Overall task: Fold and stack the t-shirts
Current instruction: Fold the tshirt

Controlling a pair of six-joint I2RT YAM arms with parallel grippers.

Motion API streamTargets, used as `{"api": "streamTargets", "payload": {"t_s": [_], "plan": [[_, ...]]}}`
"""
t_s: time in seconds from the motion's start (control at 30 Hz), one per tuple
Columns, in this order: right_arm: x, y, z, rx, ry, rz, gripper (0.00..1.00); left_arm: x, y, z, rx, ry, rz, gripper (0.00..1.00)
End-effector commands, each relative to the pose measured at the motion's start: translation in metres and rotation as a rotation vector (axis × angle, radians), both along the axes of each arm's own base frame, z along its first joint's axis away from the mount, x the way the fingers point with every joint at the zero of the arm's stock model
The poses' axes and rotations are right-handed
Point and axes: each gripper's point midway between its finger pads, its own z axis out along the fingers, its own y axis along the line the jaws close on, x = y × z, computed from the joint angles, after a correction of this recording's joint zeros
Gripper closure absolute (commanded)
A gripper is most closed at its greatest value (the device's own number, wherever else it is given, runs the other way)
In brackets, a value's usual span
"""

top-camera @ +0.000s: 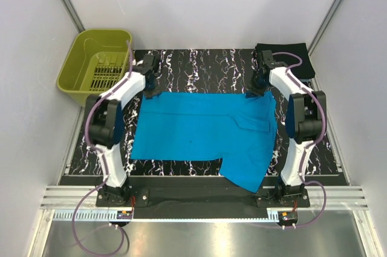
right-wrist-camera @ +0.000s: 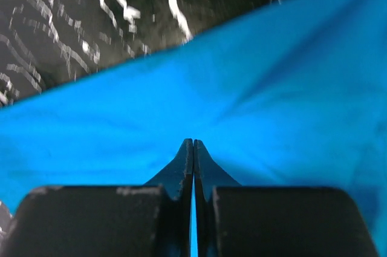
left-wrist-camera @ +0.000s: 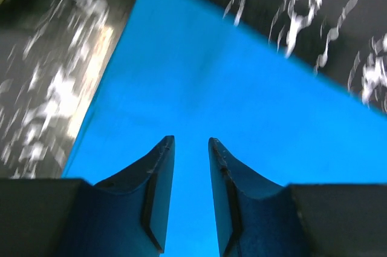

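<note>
The turquoise t-shirt (top-camera: 199, 127) lies spread on the black marbled mat (top-camera: 199, 63); its near right part hangs over the mat's front edge. My left gripper (top-camera: 149, 91) is at the shirt's far left corner. In the left wrist view it (left-wrist-camera: 191, 142) is open, jaws apart just above the blue cloth (left-wrist-camera: 199, 75). My right gripper (top-camera: 254, 92) is at the far right corner. In the right wrist view it (right-wrist-camera: 193, 142) is shut, with folds of the cloth (right-wrist-camera: 254, 100) radiating from its tips. The black t-shirt (top-camera: 291, 56) lies folded at the far right, behind the right arm.
An olive-green plastic basket (top-camera: 97, 63) stands at the far left, on the mat. White walls close in on both sides. A metal rail (top-camera: 193, 208) runs along the near edge by the arm bases.
</note>
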Motion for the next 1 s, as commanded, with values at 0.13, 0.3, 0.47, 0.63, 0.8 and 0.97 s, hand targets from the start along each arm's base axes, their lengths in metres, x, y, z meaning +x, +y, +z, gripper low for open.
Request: {"api": "streamTargets", "payload": {"t_s": [0.13,0.3,0.47,0.63,0.8,0.97], "plan": [[0.034,0.009,-0.023,-0.018,-0.010,0.009,1.00,0.047,0.016,-0.042,0.045,0.033,0.046,0.66],[0.052,0.024,-0.040,-0.006,-0.017,0.041,1.00,0.050,0.037,-0.064,0.007,0.078,0.127,0.66],[0.076,0.039,-0.057,0.020,-0.018,0.031,1.00,0.065,0.051,-0.069,0.008,0.079,0.144,0.64],[0.107,0.052,-0.063,0.031,-0.063,0.055,1.00,0.086,0.058,-0.067,0.003,0.057,0.159,0.64],[0.134,0.056,-0.048,0.015,-0.097,0.096,0.99,0.104,0.055,-0.044,0.025,0.015,0.109,0.64],[0.112,0.026,0.017,-0.139,-0.077,0.123,0.73,0.085,0.043,0.025,0.037,-0.087,0.064,0.59]]}}
